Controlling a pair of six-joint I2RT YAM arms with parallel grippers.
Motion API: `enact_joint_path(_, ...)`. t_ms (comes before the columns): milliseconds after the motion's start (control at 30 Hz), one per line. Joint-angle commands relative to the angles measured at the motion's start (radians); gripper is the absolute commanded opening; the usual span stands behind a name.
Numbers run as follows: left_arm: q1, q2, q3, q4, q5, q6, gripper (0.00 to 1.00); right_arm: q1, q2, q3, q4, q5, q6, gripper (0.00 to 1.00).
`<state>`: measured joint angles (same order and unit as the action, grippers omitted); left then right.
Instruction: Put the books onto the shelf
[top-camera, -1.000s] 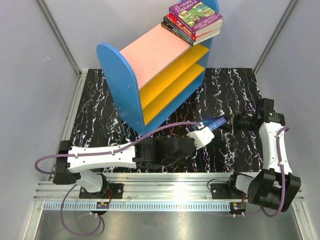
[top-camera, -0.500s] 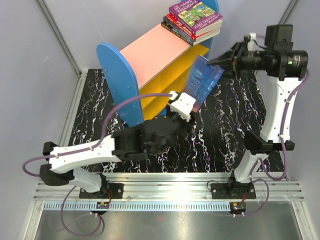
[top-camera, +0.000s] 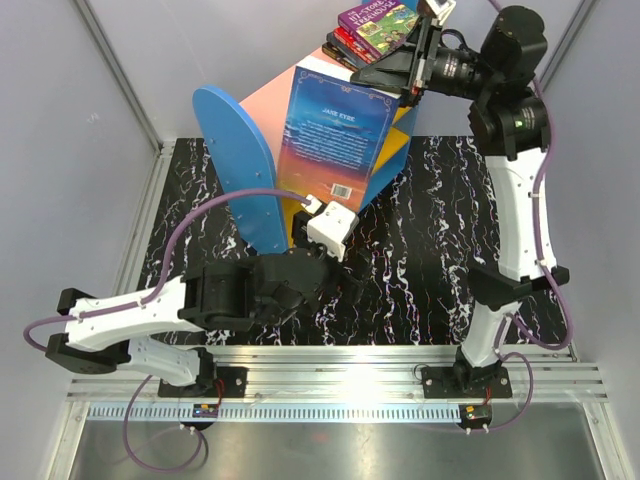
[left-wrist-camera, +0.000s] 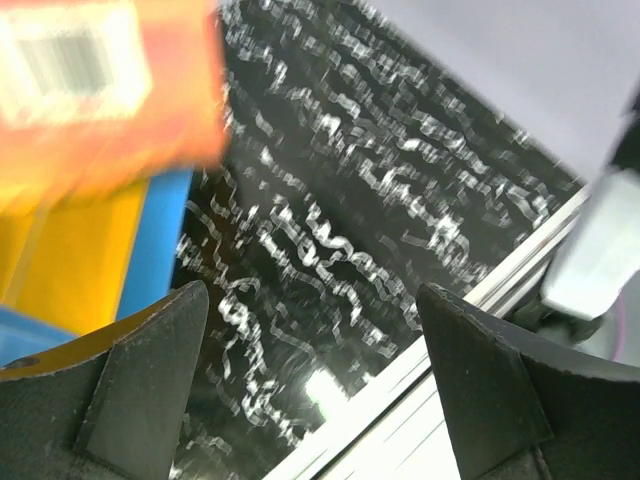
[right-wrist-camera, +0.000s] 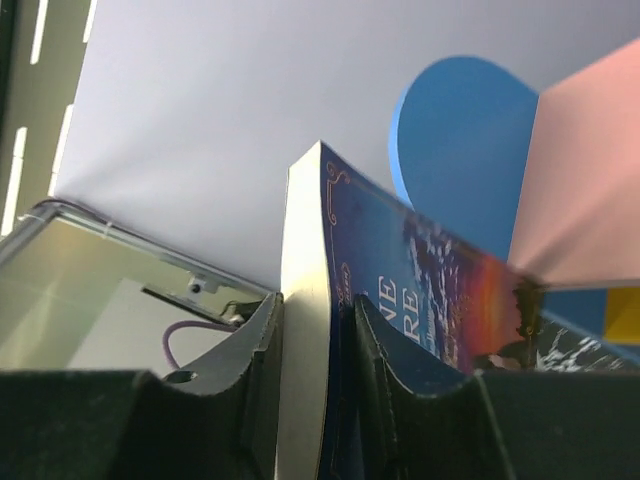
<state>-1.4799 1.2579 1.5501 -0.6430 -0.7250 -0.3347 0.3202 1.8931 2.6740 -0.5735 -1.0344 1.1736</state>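
Right jaws clamp the top edge of the blue book (top-camera: 335, 135), which hangs upright in front of the shelf (top-camera: 232, 135), above the bench (top-camera: 430, 230). Left jaws stand apart under the book's barcode corner, which lies beyond their tips, not between them. Other books (top-camera: 385, 30) lie stacked on the shelf's top board.

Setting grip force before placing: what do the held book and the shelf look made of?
Book: paper, going by the cream page block, with a thin printed card cover that curves slightly, so probably a paperback. Shelf: rigid painted or laminated board, perhaps wood composite, in flat, even colours with no grain showing.
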Motion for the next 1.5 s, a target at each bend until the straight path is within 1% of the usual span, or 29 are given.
enact_joint_path(0, 0.001, 0.008, 0.062, -0.099, -0.017, -0.058, 0.89, -0.01, -0.108, 0.024, 0.16, 0.108, -0.133, 0.0)
enact_joint_path(67, 0.001, 0.017, 0.09, -0.147, -0.013, -0.082, 0.89, -0.01, -0.097, 0.053, 0.126, 0.137, -0.184, 0.0)
enact_joint_path(133, 0.001, 0.015, 0.09, -0.165, -0.007, -0.098, 0.88, -0.01, -0.092, 0.104, 0.051, 0.232, -0.242, 0.0)
enact_joint_path(200, 0.001, 0.014, 0.082, -0.199, -0.004, -0.131, 0.88, -0.01, -0.126, 0.06, 0.084, 0.308, -0.279, 0.0)
enact_joint_path(267, 0.001, 0.012, 0.073, -0.217, -0.007, -0.159, 0.88, -0.01, -0.132, -0.012, 0.13, 0.32, -0.263, 0.0)
enact_joint_path(367, 0.001, 0.024, 0.056, -0.211, -0.013, -0.174, 0.88, -0.006, -0.095, 0.02, 0.097, 0.327, -0.273, 0.0)
enact_joint_path(433, 0.001, 0.043, 0.064, -0.207, -0.01, -0.179, 0.9, -0.006, -0.109, 0.041, -0.035, 0.375, -0.334, 0.0)
enact_joint_path(467, 0.001, 0.05, 0.065, -0.204, -0.004, -0.187, 0.9, -0.007, -0.129, 0.026, -0.087, 0.401, -0.415, 0.0)
enact_joint_path(500, 0.001, 0.058, 0.065, -0.207, 0.001, -0.188, 0.94, -0.007, -0.188, -0.03, -0.201, 0.495, -0.458, 0.0)
enact_joint_path(533, 0.001, 0.064, 0.059, -0.21, 0.016, -0.196, 0.96, -0.007, -0.225, -0.086, -0.253, 0.558, -0.494, 0.02)
enact_joint_path(567, 0.003, 0.072, 0.044, -0.21, 0.025, -0.213, 0.97, -0.009, -0.27, -0.157, -0.337, 0.703, -0.518, 0.38)
enact_joint_path(600, 0.004, 0.078, 0.03, -0.208, 0.035, -0.22, 0.99, -0.016, -0.358, -0.343, -0.374, 0.765, -0.508, 0.62)
enact_joint_path(633, 0.007, 0.08, 0.016, -0.207, 0.047, -0.23, 0.99, -0.038, -0.396, -0.446, -0.406, 0.79, -0.485, 0.86)
enact_joint_path(667, 0.012, 0.087, -0.013, -0.199, 0.071, -0.251, 0.99, -0.062, -0.423, -0.544, -0.443, 0.784, -0.43, 0.99)
enact_joint_path(700, 0.016, 0.089, -0.027, -0.193, 0.081, -0.263, 0.99, -0.097, -0.458, -0.733, -0.539, 0.793, -0.404, 1.0)
enact_joint_path(767, 0.055, 0.093, -0.089, -0.153, 0.153, -0.295, 0.99, -0.131, -0.491, -0.936, -0.606, 0.784, -0.368, 1.0)
enact_joint_path(800, 0.079, 0.089, -0.125, -0.127, 0.195, -0.306, 0.99, -0.151, -0.529, -1.149, -0.608, 0.754, -0.365, 1.0)
enact_joint_path(833, 0.107, 0.084, -0.16, -0.094, 0.257, -0.316, 0.99, -0.196, -0.549, -1.252, -0.583, 0.746, -0.358, 1.0)
enact_joint_path(867, 0.162, 0.084, -0.239, -0.022, 0.376, -0.335, 0.99, -0.228, -0.572, -1.348, -0.556, 0.741, -0.341, 1.0)
enact_joint_path(900, 0.187, 0.09, -0.28, 0.018, 0.438, -0.343, 0.99, -0.259, -0.603, -1.508, -0.499, 0.731, -0.336, 1.0)
enact_joint_path(967, 0.249, 0.118, -0.344, 0.101, 0.595, -0.389, 0.99, -0.364, -0.608, -1.633, -0.448, 0.712, -0.342, 1.0)
enact_joint_path(1000, 0.26, 0.142, -0.384, 0.118, 0.622, -0.408, 0.99, -0.388, -0.582, -1.724, -0.404, 0.683, -0.354, 1.0)
enact_joint_path(1100, 0.28, 0.239, -0.433, 0.209, 0.709, -0.458, 0.99, -0.417, -0.49, -1.796, -0.356, 0.689, -0.403, 1.0)
enact_joint_path(1133, 0.28, 0.288, -0.439, 0.235, 0.72, -0.477, 0.99, -0.417, -0.474, -1.804, -0.348, 0.698, -0.407, 1.0)
enact_joint_path(1167, 0.283, 0.31, -0.443, 0.29, 0.754, -0.509, 0.99, -0.417, -0.459, -1.809, -0.324, 0.701, -0.416, 1.0)
enact_joint_path(1233, 0.285, 0.354, -0.432, 0.348, 0.769, -0.527, 0.99, -0.417, -0.43, -1.806, -0.309, 0.711, -0.423, 1.0)
enact_joint_path(1333, 0.29, 0.452, -0.388, 0.39, 0.783, -0.563, 0.99, -0.417, -0.396, -1.778, -0.299, 0.731, -0.443, 1.0)
enact_joint_path(1367, 0.29, 0.512, -0.369, 0.382, 0.782, -0.569, 0.99, -0.417, -0.384, -1.771, -0.308, 0.746, -0.46, 1.0)
enact_joint_path(1467, 0.29, 0.587, -0.312, 0.382, 0.785, -0.584, 0.99, -0.417, -0.336, -1.763, -0.302, 0.748, -0.494, 1.0)
